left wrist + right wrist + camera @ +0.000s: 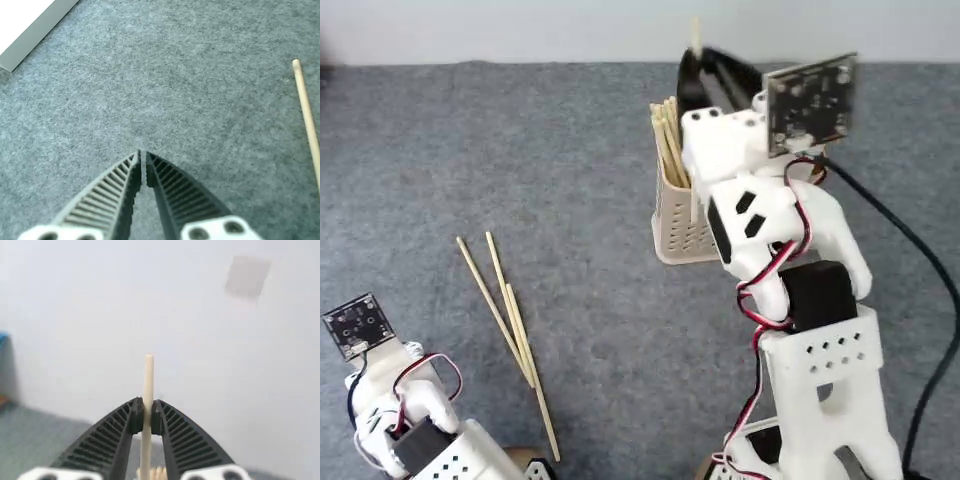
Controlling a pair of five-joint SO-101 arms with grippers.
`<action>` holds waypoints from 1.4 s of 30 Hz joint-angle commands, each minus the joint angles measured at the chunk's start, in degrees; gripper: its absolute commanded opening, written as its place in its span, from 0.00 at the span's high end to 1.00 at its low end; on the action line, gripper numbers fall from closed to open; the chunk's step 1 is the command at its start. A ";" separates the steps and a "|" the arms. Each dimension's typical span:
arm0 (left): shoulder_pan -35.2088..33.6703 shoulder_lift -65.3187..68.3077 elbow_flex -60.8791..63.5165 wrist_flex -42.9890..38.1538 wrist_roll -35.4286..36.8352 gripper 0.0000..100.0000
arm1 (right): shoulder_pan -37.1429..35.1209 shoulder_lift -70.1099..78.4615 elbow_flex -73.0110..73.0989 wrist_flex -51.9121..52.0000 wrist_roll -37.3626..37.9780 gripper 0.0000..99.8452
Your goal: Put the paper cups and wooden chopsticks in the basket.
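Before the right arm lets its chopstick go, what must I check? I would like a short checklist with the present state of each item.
1. Right gripper shut on the thin wooden chopstick: ok.
2. Held chopstick upright: ok.
3. Held chopstick above the beige slotted plastic basket: ok.
4. Its lower end already inside the basket: cannot tell.
5. Left gripper shut, far from the basket: ok.
6. All sticks collected: not ok, loose wooden chopsticks lie on the grey carpet.

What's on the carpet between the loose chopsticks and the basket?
Nothing, just bare grey carpet between the loose chopsticks and the basket, as the high view shows.
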State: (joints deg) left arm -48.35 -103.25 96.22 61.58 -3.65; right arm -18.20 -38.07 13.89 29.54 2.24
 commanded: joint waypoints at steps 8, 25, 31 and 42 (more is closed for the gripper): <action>-0.09 -0.79 -0.57 -1.32 -0.53 0.98 | 4.44 -1.89 9.32 -25.71 0.35 0.99; 2.02 -0.79 -0.66 -1.23 -0.53 0.98 | 4.44 -2.59 19.78 -21.41 0.62 0.79; 2.29 -0.79 -4.09 2.55 -0.44 0.98 | 3.91 -7.78 16.97 -3.47 -0.97 0.76; 14.24 -0.53 -12.53 9.85 -0.53 0.98 | 5.23 -25.10 17.49 30.20 -4.31 0.97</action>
State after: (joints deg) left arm -37.98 -103.25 88.84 69.14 -3.82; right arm -14.51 -59.34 34.64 52.84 -1.45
